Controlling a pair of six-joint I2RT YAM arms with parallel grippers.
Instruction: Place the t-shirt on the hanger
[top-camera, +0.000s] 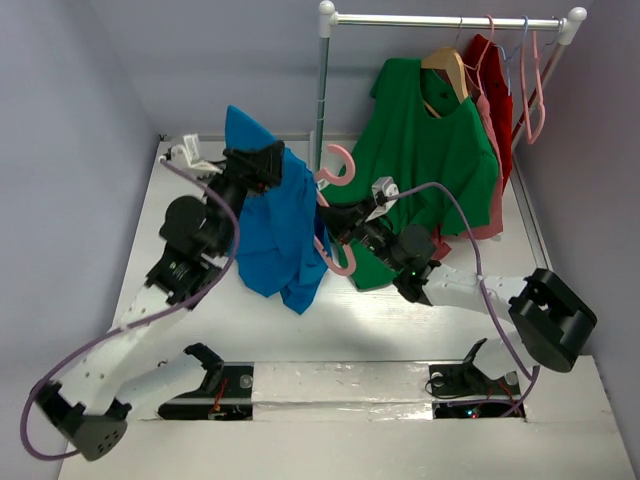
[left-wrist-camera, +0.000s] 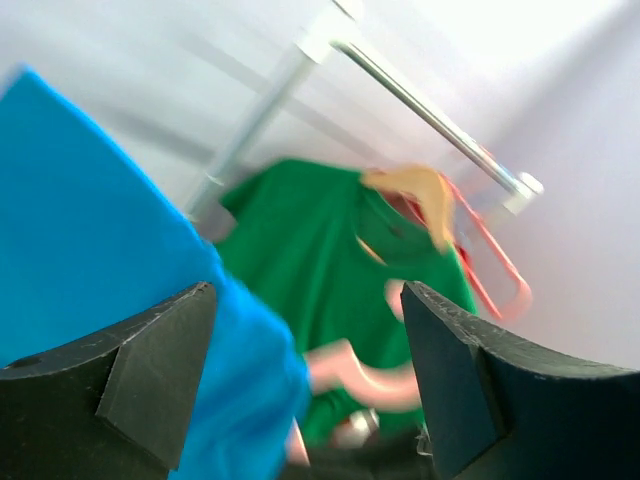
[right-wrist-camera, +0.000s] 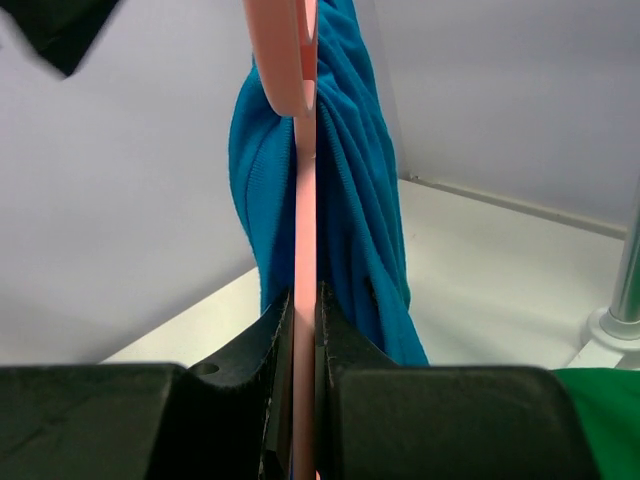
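Threading looks to be the step in hand. The right end effector (right-wrist-camera: 305, 318) is clenched on the thin pink hanger (right-wrist-camera: 303, 200), which runs edge-on between its pads. The blue t-shirt (top-camera: 272, 235) is held up over the surface (top-camera: 350, 335) at the hanger's 9 o'clock, touching it. In the top view the hook curls toward 12 o'clock, in front of the green t-shirt (top-camera: 430, 150) that hangs from the rail (top-camera: 450, 20).

The left end effector (top-camera: 258, 165) is released, its jaws spread wide, with blue cloth lying against one finger (left-wrist-camera: 150, 380). It seems to prop the shirt rather than pinch it.

To do this well, the left side should probably hold the cloth opening wide. The right can then ease the hanger's shoulder toward 9 o'clock, slowly and in line with the shirt. Bunched knit is likely to snag the tip, and thin plastic may twist in the grip.
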